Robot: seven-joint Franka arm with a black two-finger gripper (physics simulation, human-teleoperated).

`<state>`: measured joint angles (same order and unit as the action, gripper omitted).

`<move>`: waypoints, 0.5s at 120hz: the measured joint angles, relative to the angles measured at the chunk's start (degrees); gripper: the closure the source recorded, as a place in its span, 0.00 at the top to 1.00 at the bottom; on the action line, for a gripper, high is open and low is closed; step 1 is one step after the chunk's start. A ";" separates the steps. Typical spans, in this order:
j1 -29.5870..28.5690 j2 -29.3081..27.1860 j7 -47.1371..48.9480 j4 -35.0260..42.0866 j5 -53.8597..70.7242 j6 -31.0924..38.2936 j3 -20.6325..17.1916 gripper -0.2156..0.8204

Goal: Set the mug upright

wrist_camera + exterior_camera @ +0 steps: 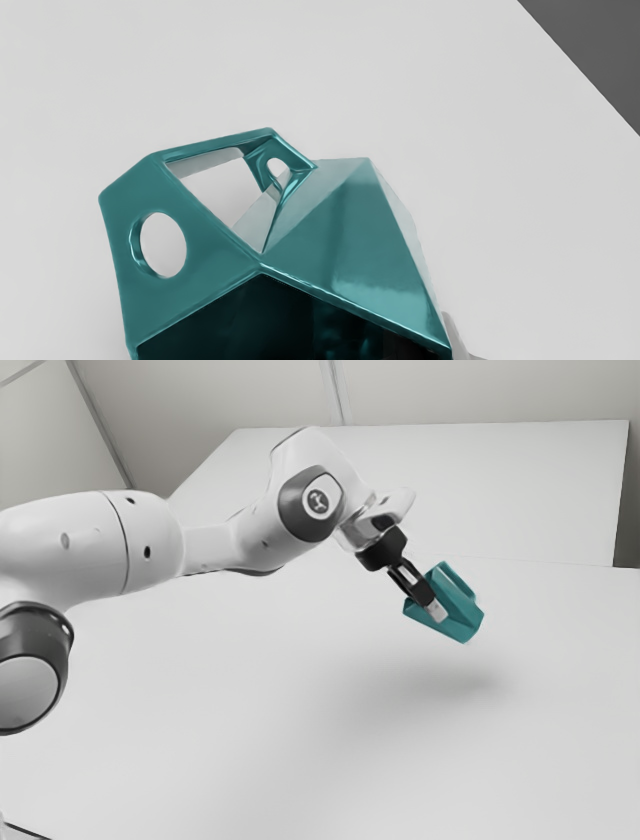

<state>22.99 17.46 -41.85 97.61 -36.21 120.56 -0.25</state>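
Mug (462, 616) is gripped at wall by closed gripper (436, 611), tilted above table (250, 710), mouth (250, 320) toward gripper, handle (117, 220) uppermost. Mouth should be turned upward slowly, grip firm, base (474, 626) lowered flat, then gently released.

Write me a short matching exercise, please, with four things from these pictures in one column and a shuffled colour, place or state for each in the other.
Things
1. gripper
2. mug
3. table
4. arm

Descriptions
A. pale, spread out beneath the mug
B. white with dark grey parts, coming in from the exterior view's left
C. teal, tilted and held off the table
D. black, at the end of the arm

Right pairs: 1-D, 2-C, 3-A, 4-B
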 joint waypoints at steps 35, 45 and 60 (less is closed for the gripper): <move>-4.18 -6.66 9.68 5.02 18.83 -6.24 -0.31 0.03; -5.29 -9.33 12.23 8.95 22.47 -7.07 -0.66 0.03; -6.60 -12.68 15.80 13.32 27.86 -7.87 -0.78 0.03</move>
<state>16.40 4.78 -26.05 110.92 -8.34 112.69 -1.03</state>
